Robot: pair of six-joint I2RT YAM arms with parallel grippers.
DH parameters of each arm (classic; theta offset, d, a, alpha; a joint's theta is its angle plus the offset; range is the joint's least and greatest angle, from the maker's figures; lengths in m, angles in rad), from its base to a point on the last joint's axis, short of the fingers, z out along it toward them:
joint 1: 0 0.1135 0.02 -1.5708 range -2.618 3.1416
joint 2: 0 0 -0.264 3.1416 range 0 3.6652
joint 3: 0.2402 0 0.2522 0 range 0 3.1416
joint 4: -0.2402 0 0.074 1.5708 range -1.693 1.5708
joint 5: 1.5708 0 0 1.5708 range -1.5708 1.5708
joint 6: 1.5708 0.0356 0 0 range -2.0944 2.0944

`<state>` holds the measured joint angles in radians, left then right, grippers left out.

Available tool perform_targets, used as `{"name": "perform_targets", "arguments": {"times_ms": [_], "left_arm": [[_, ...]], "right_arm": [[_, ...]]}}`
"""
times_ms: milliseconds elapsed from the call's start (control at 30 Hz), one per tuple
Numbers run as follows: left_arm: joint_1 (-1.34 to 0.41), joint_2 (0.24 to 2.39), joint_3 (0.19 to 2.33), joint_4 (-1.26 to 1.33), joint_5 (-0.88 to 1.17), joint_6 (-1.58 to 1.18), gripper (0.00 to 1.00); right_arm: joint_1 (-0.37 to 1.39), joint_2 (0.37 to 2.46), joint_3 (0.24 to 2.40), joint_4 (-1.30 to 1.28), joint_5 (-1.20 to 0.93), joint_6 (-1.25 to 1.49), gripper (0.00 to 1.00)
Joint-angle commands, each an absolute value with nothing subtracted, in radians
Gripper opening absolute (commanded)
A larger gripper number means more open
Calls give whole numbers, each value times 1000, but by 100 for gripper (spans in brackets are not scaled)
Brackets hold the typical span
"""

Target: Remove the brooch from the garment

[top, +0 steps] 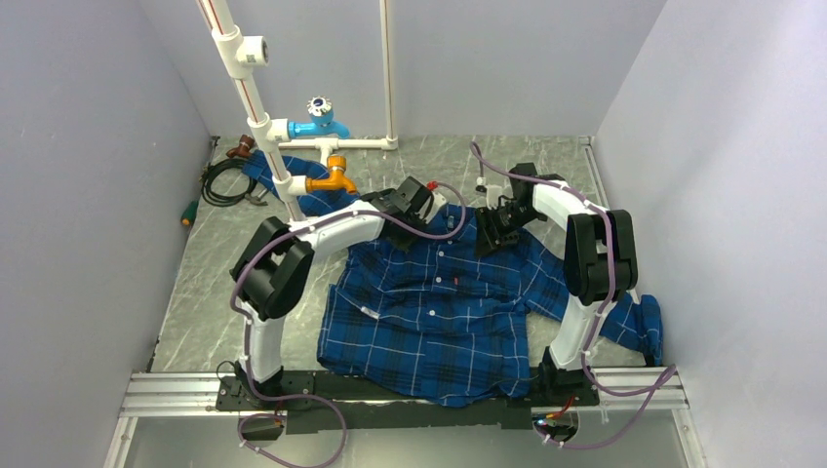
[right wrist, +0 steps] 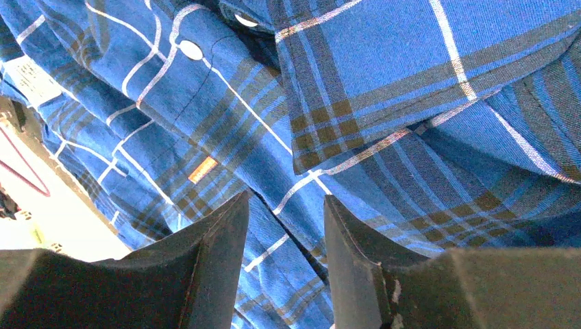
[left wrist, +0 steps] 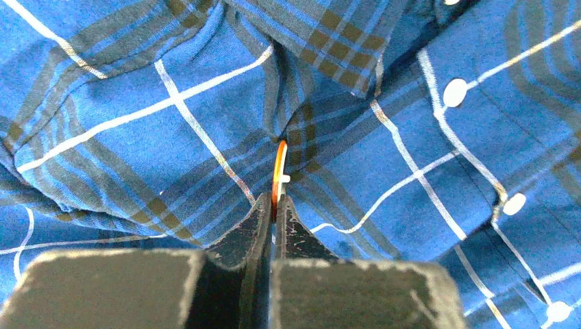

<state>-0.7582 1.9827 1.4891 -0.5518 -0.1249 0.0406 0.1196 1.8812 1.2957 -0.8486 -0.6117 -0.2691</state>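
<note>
- Garment (top: pixel 439 312) — spread between the arms, collar at the far side.
- Right gripper (right wrist: pixel 286 200) — jaws partly apart, straddling plaid near the collar, clamping nothing.
- Left gripper (left wrist: pixel 274 203) — pinched tight on the brooch's rim.
- Brooch (left wrist: pixel 277 168) — edge-on below the collar, not yet free of the cloth. Risks: slipping from so thin a grip, or dragging unpinned fabric up.

The left end effector (left wrist: pixel 274 205) is seen at the bottom centre, its two dark fingers (left wrist: pixel 250 229) pressed together on the lower edge of the brooch (left wrist: pixel 279 171). The brooch is shown edge-on and upright, as a thin orange-brown rim with a pale spot. It is surrounded by the garment (left wrist: pixel 137 137), creased blue plaid crossed by white lines. A collar flap (left wrist: pixel 329 34) is folded over above it, and white buttons (left wrist: pixel 455 92) are lined up at the right.
</note>
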Motion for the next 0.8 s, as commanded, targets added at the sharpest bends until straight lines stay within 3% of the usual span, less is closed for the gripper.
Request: {"name": "perform_targets", "arguments": {"times_ms": [0,367,767], "left_arm": [[-751,1877,1461,-482,-3,74,0],[-749,1802,1424,-437,155,165,0],[-735,1677,1266,-285,339,338,0]], "right_arm": [[123,1850,1286,-819,-641,-279,47],[123,1763,1233,-740,-703,-318,48],[128,1502,1054,-483,-887,-409,51]]}}
